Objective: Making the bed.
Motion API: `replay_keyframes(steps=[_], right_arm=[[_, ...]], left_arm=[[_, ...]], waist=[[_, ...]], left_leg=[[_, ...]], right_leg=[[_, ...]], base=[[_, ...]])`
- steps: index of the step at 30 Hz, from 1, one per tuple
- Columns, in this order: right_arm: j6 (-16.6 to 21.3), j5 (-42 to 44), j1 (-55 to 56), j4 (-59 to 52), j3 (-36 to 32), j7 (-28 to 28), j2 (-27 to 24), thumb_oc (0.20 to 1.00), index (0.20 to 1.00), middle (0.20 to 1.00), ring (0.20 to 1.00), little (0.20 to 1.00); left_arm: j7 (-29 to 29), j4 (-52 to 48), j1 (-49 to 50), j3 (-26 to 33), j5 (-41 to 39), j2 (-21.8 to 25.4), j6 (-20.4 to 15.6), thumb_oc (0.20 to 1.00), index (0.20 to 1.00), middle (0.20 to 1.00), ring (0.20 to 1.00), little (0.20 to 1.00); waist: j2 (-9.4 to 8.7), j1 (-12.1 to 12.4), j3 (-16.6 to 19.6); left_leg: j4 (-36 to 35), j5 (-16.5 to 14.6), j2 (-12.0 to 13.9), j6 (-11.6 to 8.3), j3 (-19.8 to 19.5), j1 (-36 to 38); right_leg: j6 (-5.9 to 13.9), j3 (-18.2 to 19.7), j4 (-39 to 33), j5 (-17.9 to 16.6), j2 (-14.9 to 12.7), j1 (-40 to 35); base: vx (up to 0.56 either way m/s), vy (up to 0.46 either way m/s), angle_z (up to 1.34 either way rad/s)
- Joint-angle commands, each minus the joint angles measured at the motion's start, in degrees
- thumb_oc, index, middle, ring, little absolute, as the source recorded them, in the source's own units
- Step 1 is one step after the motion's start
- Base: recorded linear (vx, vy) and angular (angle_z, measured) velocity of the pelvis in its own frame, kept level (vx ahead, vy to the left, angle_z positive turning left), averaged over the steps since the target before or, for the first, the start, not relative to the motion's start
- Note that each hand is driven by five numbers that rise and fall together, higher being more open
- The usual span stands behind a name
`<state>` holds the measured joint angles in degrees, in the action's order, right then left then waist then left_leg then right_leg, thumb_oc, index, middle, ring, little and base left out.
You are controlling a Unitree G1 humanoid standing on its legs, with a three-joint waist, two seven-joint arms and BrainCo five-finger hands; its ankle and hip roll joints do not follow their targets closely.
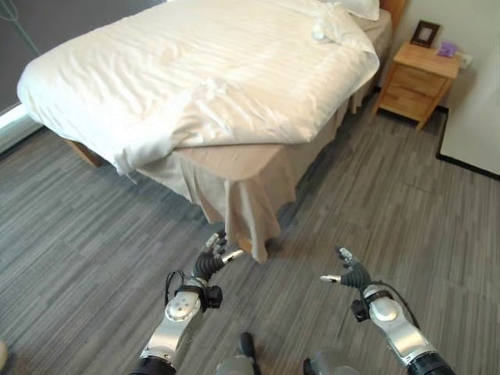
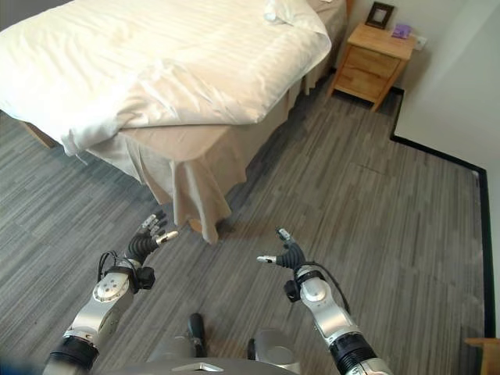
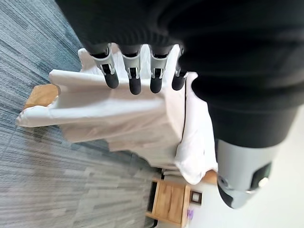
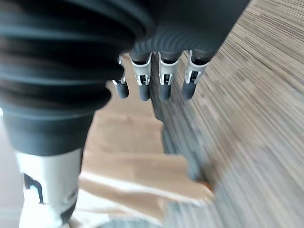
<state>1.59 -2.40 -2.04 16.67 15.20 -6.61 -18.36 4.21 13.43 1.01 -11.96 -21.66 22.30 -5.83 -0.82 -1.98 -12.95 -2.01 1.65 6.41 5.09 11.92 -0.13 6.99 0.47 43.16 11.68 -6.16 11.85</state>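
Both hands hang low over the grey striped floor (image 1: 94, 234), short of the bed (image 1: 234, 168) and touching nothing. The left hand (image 1: 209, 264) has its fingers (image 3: 135, 81) straight and slightly apart, pointing at the bed's near corner; the right hand (image 1: 349, 273) also has its fingers (image 4: 164, 85) loose and spread, holding nothing. A white duvet (image 1: 203, 70) covers the bed, rumpled and pulled back at the near corner, where beige sheet (image 1: 226, 160) and the bed skirt (image 1: 246, 207) show. One pillow (image 1: 361, 8) lies at the far end. Beside the bed's head stands a wooden nightstand (image 1: 414, 82) carrying a picture frame (image 1: 426, 33).
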Motion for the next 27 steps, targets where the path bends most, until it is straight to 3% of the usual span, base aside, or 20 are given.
replay_keyframes(steps=[1,3,5,7,8,10,12,13,16,19,21,22,23,24,25,26,27], right_arm=[[2.95,-0.86,-2.81,-4.39,-1.74,-4.2,0.82,1.0,1.0,1.0,1.0,1.0],[3.24,-0.6,-3.0,-5.3,-2.8,-4.87,0.75,1.0,1.0,1.0,1.0,1.0],[3.31,-0.84,-3.36,-5.89,-3.33,-5.42,0.59,1.0,1.0,1.0,1.0,1.0],[3.75,-1.84,-4.51,-6.55,-3.37,-6.37,0.21,1.0,1.0,1.0,1.0,1.0],[3.83,-2.59,-5.75,-7.17,-3.28,-7.24,0.08,1.0,1.0,1.0,1.0,1.0],[4.28,-3.27,-7.53,-7.45,-2.79,-8.39,-0.13,1.0,1.0,1.0,1.0,1.0],[4.56,-3.3,-8.23,-7.33,-2.49,-8.84,-0.21,1.0,1.0,1.0,1.0,1.0],[4.74,-3.54,-9.41,-7.34,-2.03,-9.5,-0.77,1.0,1.0,1.0,1.0,1.0],[5.05,-3.2,-9.62,-7.38,-1.52,-9.4,-1.16,1.0,1.0,1.0,1.0,1.0],[4.75,-1.86,-9.19,-6.88,-1.53,-9.57,-1.73,1.0,1.0,1.0,1.0,1.0],[4.75,-1.5,-9.09,-6.14,-1.3,-9.61,-1.76,1.0,1.0,1.0,1.0,1.0],[4.71,-1.24,-8.95,-5.63,-1.05,-9.61,-1.88,1.0,1.0,1.0,1.0,1.0],[4.71,-1.23,-8.99,-5.63,-1.07,-9.61,-1.85,1.0,1.0,1.0,1.0,1.0],[4.65,-0.7,-8.88,-5.69,-1.53,-10.0,-2.42,1.0,1.0,1.0,1.0,1.0],[4.6,-0.67,-8.61,-6.11,-1.94,-10.3,-2.61,1.0,1.0,1.0,1.0,1.0],[4.55,-0.68,-8.58,-6.18,-2.01,-10.3,-2.55,1.0,1.0,1.0,1.0,1.0],[4.33,-0.98,-8.25,-6.39,-2.1,-10.47,-2.72,1.0,1.0,1.0,1.0,1.0]], left_arm=[[0.42,-3.53,-2.21,2.26,0.28,2.72,-2.89,1.0,1.0,1.0,1.0,1.0],[0.41,-3.89,-2.64,2.19,-0.15,2.51,-2.91,1.0,1.0,1.0,1.0,1.0],[0.25,-3.87,-2.71,2.24,-0.16,2.24,-2.91,1.0,1.0,1.0,1.0,1.0],[0.23,-3.71,-2.54,2.65,0.32,2.08,-2.97,1.0,1.0,1.0,1.0,1.0],[0.43,-3.4,-2.67,2.49,0.61,1.66,-2.96,1.0,1.0,1.0,1.0,1.0],[0.73,-2.72,-3.54,1.84,0.64,0.75,-3.34,1.0,1.0,1.0,1.0,1.0],[0.9,-2.61,-3.98,1.41,0.56,0.43,-3.61,1.0,1.0,1.0,1.0,1.0],[1.36,-2.85,-5.07,0.64,0.05,-0.22,-4.24,1.0,1.0,1.0,1.0,1.0],[2.21,-3.04,-5.51,0.54,-1.08,-0.81,-4.71,1.0,1.0,1.0,1.0,1.0],[3.78,-3.59,-5.8,1.32,-3.39,-1.11,-5.44,1.0,1.0,1.0,1.0,1.0],[4.47,-3.73,-5.6,2.23,-3.35,-0.92,-5.65,1.0,1.0,1.0,1.0,1.0],[5.15,-3.64,-5.76,2.84,-3.66,-0.82,-5.79,1.0,1.0,1.0,1.0,1.0],[5.15,-3.62,-5.81,2.85,-3.66,-0.78,-5.79,1.0,1.0,1.0,1.0,1.0],[6.21,-3.37,-6.39,4.07,-4.34,-0.49,-6.15,1.0,1.0,1.0,1.0,1.0],[7.29,-3.21,-6.54,4.86,-4.58,-0.62,-6.75,1.0,1.0,1.0,1.0,1.0],[7.33,-3.19,-6.59,4.8,-4.57,-0.55,-6.78,1.0,1.0,1.0,1.0,1.0],[7.96,-2.86,-6.32,5.51,-4.27,-0.51,-6.81,1.0,1.0,1.0,1.0,1.0]], waist=[[-2.93,-2.7,-0.74],[-3.26,-3.58,-0.51],[-3.68,-4.22,-0.32],[-3.99,-4.61,-0.05],[-4.51,-4.89,0.6],[-4.98,-5.57,1.31],[-4.97,-6.05,1.52],[-5.19,-6.63,2.74],[-4.25,-6.93,3.7],[-2.09,-6.98,3.93],[-1.44,-6.59,4.14],[-1.47,-6.01,3.43],[-1.71,-6.07,3.54],[-4.44,-4.52,2.07],[-6.09,-3.54,1.35],[-5.96,-3.46,1.17],[-6.93,-2.26,0.45]], left_leg=[[-2.99,-2.23,-1.04,-7.76,-2.3,2.77],[-2.99,-4.41,-2.59,-7.21,-4.66,4.38],[-2.99,-6.42,-3.93,-6.85,-6.54,6.57],[-2.99,-8.58,-4.79,-6.59,-7.21,9.6],[-2.99,-9.92,-5.42,-6.61,-6.93,11.85],[-2.99,-11.15,-5.78,-6.56,-7.05,14.09],[-2.99,-11.56,-5.88,-6.51,-7.47,15.02],[-2.99,-12.6,-6.17,-6.59,-8.25,16.71],[-2.99,-12.73,-4.99,-7.48,-8.54,18.12],[-2.54,-8.41,-2.26,-9.18,-8.53,21.06],[5.56,-3.95,-0.8,-10.74,-7.64,19.71],[12.87,-0.33,0.4,-11.78,-7.57,16.91],[12.88,-0.08,0.18,-11.78,-7.67,16.61],[30.01,5.69,-1.63,-12.35,-9.24,8.74],[36.19,5.01,-3.01,-11.58,-9.34,5.08],[37.23,4.55,-2.8,-11.53,-9.35,4.63],[41.17,1.99,-3.7,-10.23,-8.67,0.75]], right_leg=[[3.46,4.38,-33.85,-20.96,-5.3,-8.19],[2.95,6.53,-40.89,-17.6,-1.78,-6.96],[3.11,6.85,-45.27,-18.35,0.58,-5.79],[3.43,3.52,-47.31,-19.77,3.3,-3.36],[3.57,-1.39,-47.98,-20.7,4.67,-1.63],[3.06,-6.27,-47.83,-21.67,5.83,-0.95],[2.7,-7.26,-47.55,-21.97,6.28,-1.03],[1.28,-7.44,-47.46,-21.66,6.5,-2.61],[-0.04,-6.85,-47.12,-20.75,6.72,-4.24],[-1.88,-6.17,-44.42,-18.51,7.71,-5.43],[-3.26,-5.83,-44.85,-17.34,8.16,-8.28],[-4.17,-5.06,-45.65,-16.84,8.85,-10.44],[-4.19,-5.07,-45.7,-17.04,8.62,-10.22],[-6.04,-3.12,-46.88,-16.63,7.27,-13.22],[-6.7,-2.36,-47.52,-16.33,6.06,-14.8],[-6.67,-2.35,-47.39,-16.26,6.23,-14.74],[-6.77,-1.07,-47.68,-15.69,5.49,-16.33]], base=[[0.34,0.1,0.53],[0.39,0.132,0.8],[0.38,0.1,1.06],[0.43,0.063,0.66],[0.44,0.035,0.13],[0.35,0.013,0.27],[0.25,-0.004,0.25],[0.2,-0.007,0.1],[0.28,-0.005,0.15],[0.34,-0.019,0.09],[0.31,-0.06,-0.01],[0.2,-0.068,-0.09],[0.32,-0.187,-0.27],[0.33,-0.193,-0.42],[0.33,-0.181,-0.56],[0.21,-0.048,-0.58],[0.19,0.011,-0.76]])
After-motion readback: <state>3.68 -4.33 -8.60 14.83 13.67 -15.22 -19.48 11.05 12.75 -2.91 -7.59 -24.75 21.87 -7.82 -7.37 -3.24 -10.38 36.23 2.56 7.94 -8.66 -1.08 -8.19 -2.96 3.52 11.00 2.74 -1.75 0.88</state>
